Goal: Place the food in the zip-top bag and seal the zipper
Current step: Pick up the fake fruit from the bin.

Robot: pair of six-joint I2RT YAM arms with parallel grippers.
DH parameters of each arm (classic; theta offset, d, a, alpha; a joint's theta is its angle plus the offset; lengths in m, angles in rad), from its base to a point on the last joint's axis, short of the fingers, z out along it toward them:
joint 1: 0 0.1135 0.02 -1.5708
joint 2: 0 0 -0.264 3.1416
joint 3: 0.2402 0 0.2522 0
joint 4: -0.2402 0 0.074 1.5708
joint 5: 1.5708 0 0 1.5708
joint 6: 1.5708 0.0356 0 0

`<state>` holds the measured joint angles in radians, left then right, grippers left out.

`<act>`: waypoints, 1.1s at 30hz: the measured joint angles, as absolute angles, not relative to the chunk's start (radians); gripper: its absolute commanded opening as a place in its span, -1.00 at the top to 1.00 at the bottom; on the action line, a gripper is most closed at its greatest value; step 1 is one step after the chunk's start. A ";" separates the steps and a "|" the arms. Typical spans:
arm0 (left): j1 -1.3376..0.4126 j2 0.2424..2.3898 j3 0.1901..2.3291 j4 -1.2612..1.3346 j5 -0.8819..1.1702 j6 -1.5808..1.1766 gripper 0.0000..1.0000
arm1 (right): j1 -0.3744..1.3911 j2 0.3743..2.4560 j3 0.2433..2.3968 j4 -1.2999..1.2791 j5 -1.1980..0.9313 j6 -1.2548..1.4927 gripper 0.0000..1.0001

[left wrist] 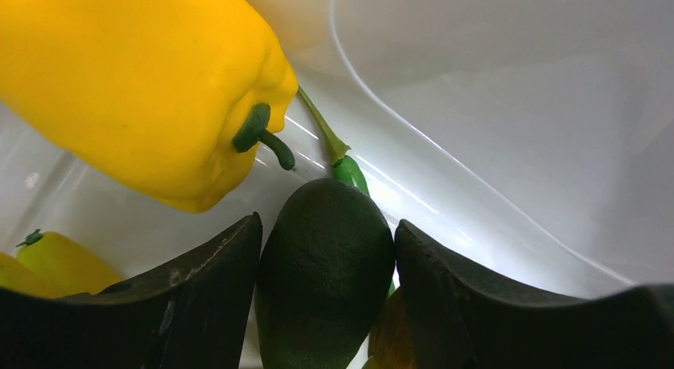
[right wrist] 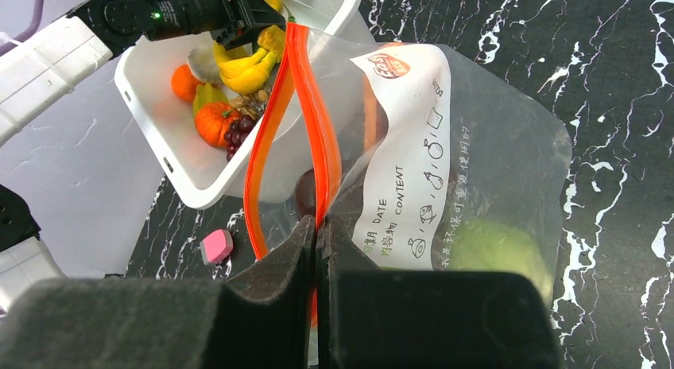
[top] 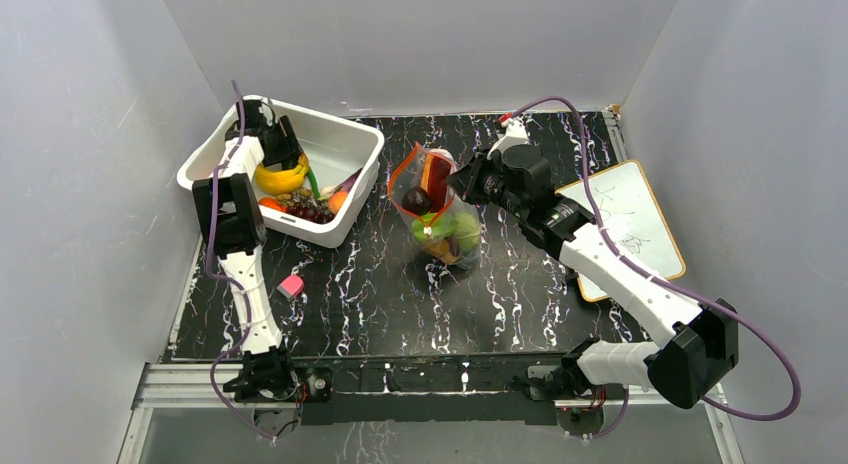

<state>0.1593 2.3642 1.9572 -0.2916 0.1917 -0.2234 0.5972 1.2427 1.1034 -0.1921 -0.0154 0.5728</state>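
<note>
The clear zip-top bag (top: 440, 209) stands mid-table with its mouth open; a round dark-red fruit (top: 417, 200) and green and orange pieces lie inside. My right gripper (right wrist: 318, 226) is shut on the red-orange zipper (right wrist: 314, 106) and holds the near lip up; a pale-green cabbage (right wrist: 493, 246) shows through the plastic. My left gripper (left wrist: 327, 250) is down inside the white bin (top: 345, 134), both jaws touching a dark green avocado (left wrist: 326, 266). A yellow pepper (left wrist: 135, 83) and a green chilli (left wrist: 348, 168) lie just beyond it.
The bin also holds a banana (top: 283, 177), dark grapes (top: 312, 212) and orange pieces (top: 338, 199). A small pink block (top: 291, 286) lies on the black marbled table in front of the bin. A whiteboard (top: 635, 219) lies at the right edge.
</note>
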 measured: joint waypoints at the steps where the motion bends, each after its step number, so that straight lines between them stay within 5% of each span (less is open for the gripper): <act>1: 0.158 2.368 1.959 -0.291 0.192 -0.223 -0.08 | 0.596 1.241 1.103 -0.192 -0.014 0.573 1.00; 10: 0.145 2.368 1.964 -0.297 0.193 -0.210 0.47 | 0.595 1.237 1.103 -0.192 -0.010 0.573 1.00; 33: 0.121 2.024 1.714 -0.145 0.202 -0.189 0.57 | 0.595 1.198 1.097 -0.206 0.008 0.603 1.00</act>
